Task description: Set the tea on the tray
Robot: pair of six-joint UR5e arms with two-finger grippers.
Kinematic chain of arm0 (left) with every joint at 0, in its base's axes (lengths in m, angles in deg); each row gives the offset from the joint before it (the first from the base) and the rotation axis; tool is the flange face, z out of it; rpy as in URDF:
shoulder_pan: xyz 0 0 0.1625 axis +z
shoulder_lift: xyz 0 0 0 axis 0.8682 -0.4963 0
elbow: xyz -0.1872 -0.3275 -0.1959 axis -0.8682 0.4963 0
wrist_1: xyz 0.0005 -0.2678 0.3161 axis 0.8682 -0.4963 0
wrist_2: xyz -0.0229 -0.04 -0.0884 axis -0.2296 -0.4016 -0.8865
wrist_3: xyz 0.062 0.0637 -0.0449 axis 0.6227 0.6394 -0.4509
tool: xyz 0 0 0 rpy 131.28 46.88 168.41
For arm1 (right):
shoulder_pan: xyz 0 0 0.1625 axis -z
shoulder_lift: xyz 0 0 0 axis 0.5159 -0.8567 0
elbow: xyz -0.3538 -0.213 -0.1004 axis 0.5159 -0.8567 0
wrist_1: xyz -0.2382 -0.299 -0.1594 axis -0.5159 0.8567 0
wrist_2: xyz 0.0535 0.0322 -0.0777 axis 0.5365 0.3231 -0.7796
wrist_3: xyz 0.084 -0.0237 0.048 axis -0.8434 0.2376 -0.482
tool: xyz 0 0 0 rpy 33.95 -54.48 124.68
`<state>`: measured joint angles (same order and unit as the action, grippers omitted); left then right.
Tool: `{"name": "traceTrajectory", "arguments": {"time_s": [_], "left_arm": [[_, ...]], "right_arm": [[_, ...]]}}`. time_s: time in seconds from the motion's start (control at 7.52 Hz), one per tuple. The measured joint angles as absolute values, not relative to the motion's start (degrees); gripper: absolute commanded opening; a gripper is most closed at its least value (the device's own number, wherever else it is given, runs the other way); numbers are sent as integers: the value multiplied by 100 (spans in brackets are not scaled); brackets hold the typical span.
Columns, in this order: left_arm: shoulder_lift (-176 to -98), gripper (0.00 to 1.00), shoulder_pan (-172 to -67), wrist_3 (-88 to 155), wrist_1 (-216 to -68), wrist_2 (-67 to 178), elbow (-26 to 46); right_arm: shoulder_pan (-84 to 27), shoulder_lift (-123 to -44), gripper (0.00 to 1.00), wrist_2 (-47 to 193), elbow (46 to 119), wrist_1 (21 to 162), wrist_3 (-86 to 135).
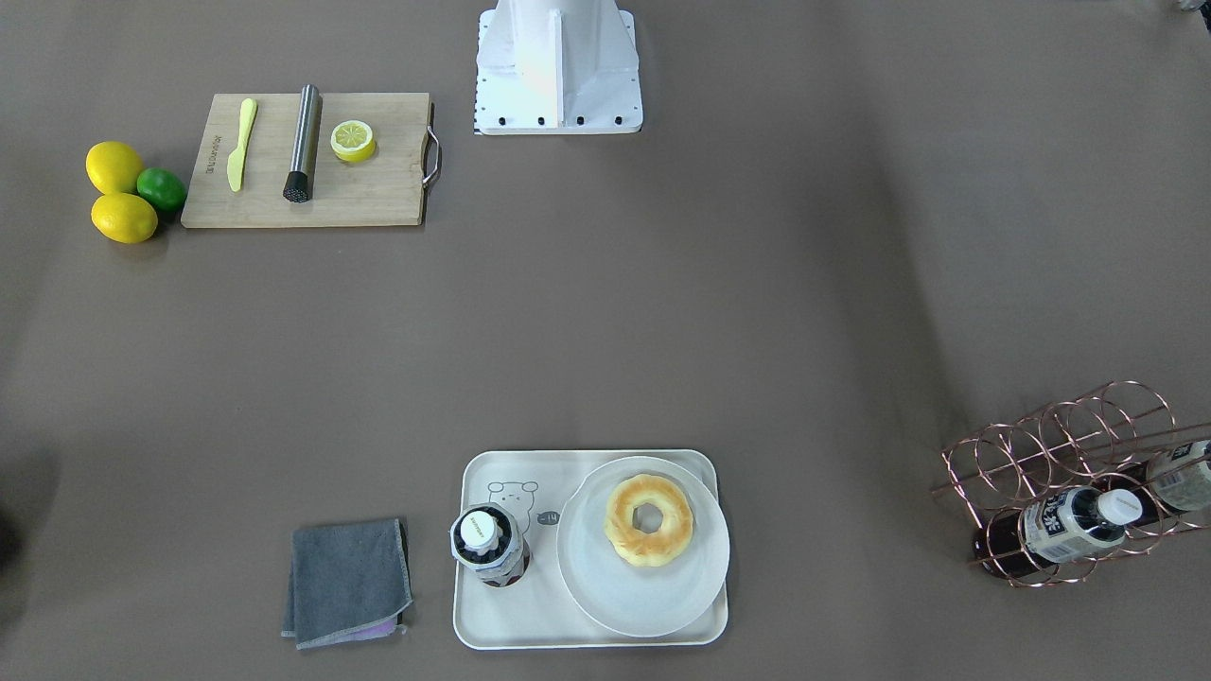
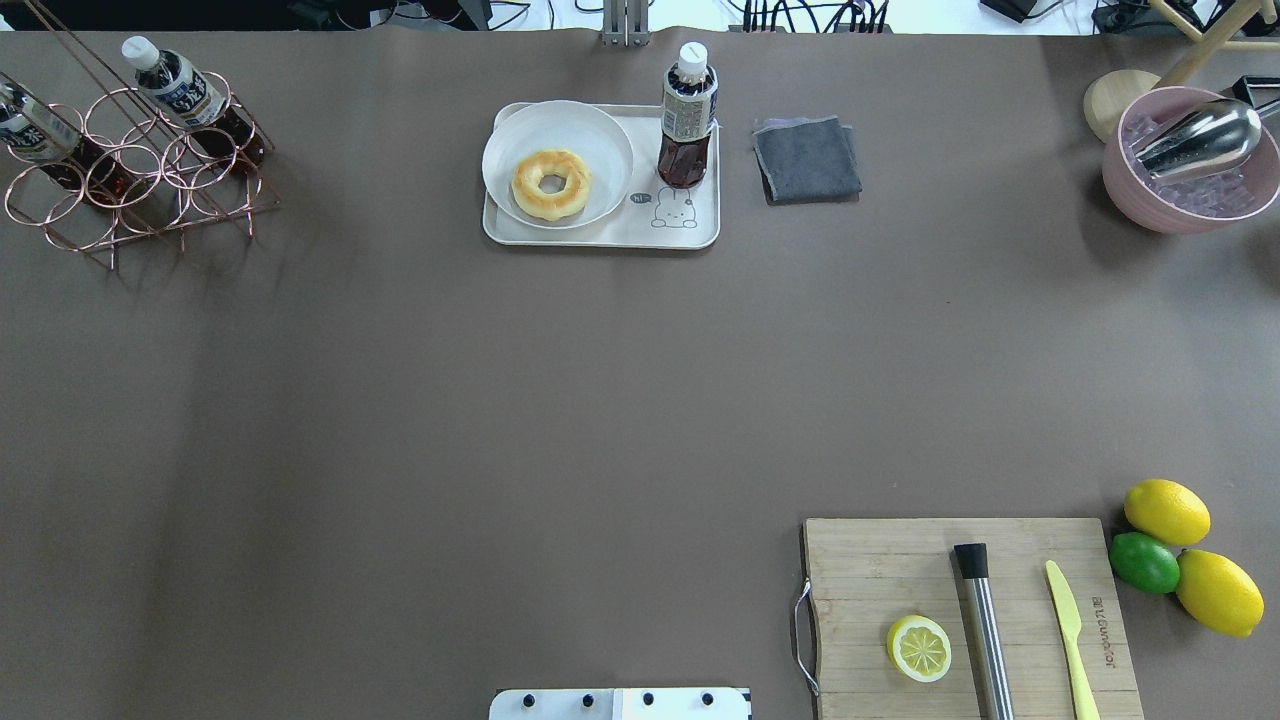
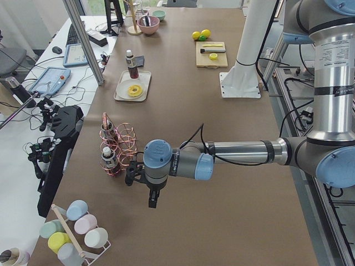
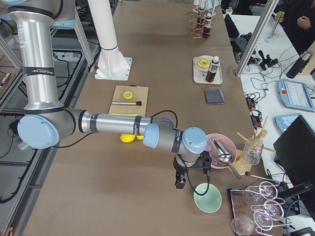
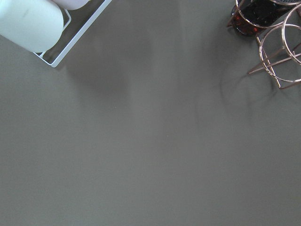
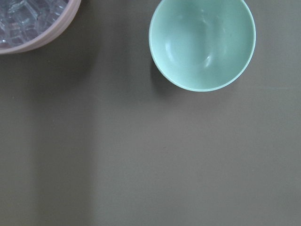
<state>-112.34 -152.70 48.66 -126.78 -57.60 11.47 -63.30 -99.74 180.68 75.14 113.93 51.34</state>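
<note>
We found the tea (image 2: 687, 115) standing upright on its base on the tray (image 2: 610, 235), cap up, in the strip left free beside the round plate (image 2: 603, 135) w/ the donut (image 2: 551, 184). The plate filled the rest of the tray, so that strip was prob. the only flat spot for it. It stood on the far side of the bear drawing from the robot, close to the plate, but we couldn't tell if they touched. Nothing held it.

Two alike bottles (image 2: 185, 95) lay in the copper rack (image 2: 130, 175) at the table's left end, well apart from the tray.

The left gripper (image 3: 152, 204) hung over bare table near the rack. The right gripper (image 4: 178, 184) hung at the opposite end, by the mint bowl (image 6: 202, 42) & the pink ice bowl (image 2: 1160, 215). Both showed only in the side views, so whether the fingers were apart or together we couldn't tell.

Our read: w/ both arms parked away from the tray & the tea resting on it, the task looked done.
</note>
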Motion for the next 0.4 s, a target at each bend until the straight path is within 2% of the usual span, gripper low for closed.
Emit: {"name": "traceTrajectory", "arguments": {"time_s": [0.4], "left_arm": [[-11237, 98, -15271, 4866, -12673, -5595, 1156]], "right_arm": [[-6329, -9981, 100, 18066, 7551, 11393, 5131]]}}
